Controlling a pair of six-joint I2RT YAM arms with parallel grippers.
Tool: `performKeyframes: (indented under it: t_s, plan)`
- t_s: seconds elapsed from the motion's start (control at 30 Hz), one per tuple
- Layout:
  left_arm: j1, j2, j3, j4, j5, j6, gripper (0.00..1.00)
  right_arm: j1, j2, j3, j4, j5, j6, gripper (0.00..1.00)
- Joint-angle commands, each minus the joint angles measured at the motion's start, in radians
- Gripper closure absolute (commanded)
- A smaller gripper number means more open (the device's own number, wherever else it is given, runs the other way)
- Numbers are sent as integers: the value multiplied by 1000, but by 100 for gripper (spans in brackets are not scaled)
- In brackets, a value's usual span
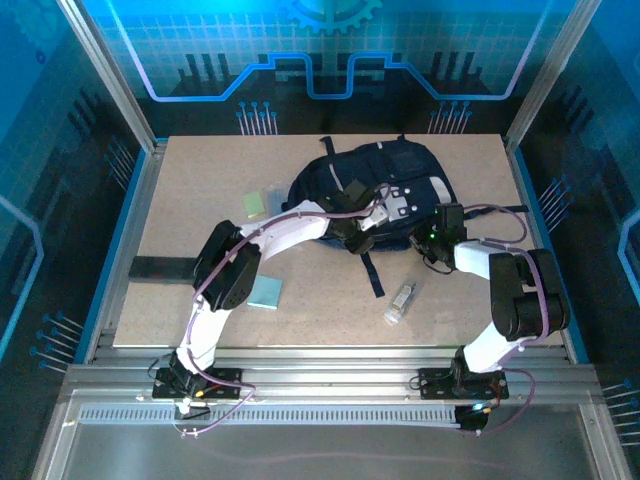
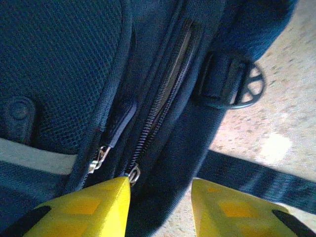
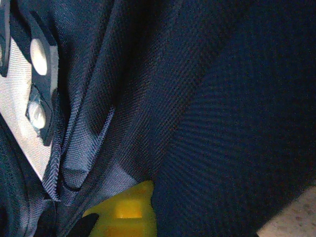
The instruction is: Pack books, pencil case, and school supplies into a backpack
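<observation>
Pale-green block [image 1: 257,203] seen on surface [image 1: 180,180], left of backpack [image 1: 385,170]. Teal pad [image 1: 266,292] laid nearer, beside left arm. Left hand [image 2: 160,187] held wide, backpack's zippered edge beneath yellow fingers [image 2: 98,207]; zipper pull [image 2: 132,174] touched by left finger. Clear tube [image 1: 400,300] laid near backpack's front edge. Right hand [image 1: 436,235] pressed against backpack's right side, one finger [image 3: 126,210] buried in fabric; spread cannot be told.

a speckled beige table [image 1: 190,180] carries the backpack [image 1: 380,175] at its far middle, a pale-green block [image 1: 256,205] just left of it, a pale teal square pad [image 1: 265,292] nearer the front, a clear-white tube [image 1: 399,303] front right, and a dark flat strip [image 1: 160,268] at the left edge.
</observation>
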Motion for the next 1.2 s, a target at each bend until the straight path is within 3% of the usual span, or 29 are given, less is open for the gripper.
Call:
performKeyframes:
  t_s: [0.0,0.3,0.4,0.53,0.67,0.83,0.97,1.17]
  plan:
    - [18,56,46,-17,-48,63,62,7,8,-16,-11,-23,-7,100]
    - [59,86,39,-60,-152,81,57,-12,1,-27,-19,-19,-14,100]
    - [59,38,24,-68,-129,62,54,-28,-8,-36,-24,-13,-18,100]
    - [66,-42,9,-44,-83,-24,51,-45,-12,-40,-19,-27,-21,100]
    - [97,-102,22,-31,6,-234,39,-41,-64,-27,-53,-78,-66,100]
    - [129,-192,-55,70,33,-408,33,-36,-222,-3,-239,-88,-163,75]
    - [199,-205,-116,149,124,-545,32,-1,-326,65,-403,-67,-255,63]
    - [248,-179,-195,253,287,-689,31,109,-279,173,-439,-65,-312,60]
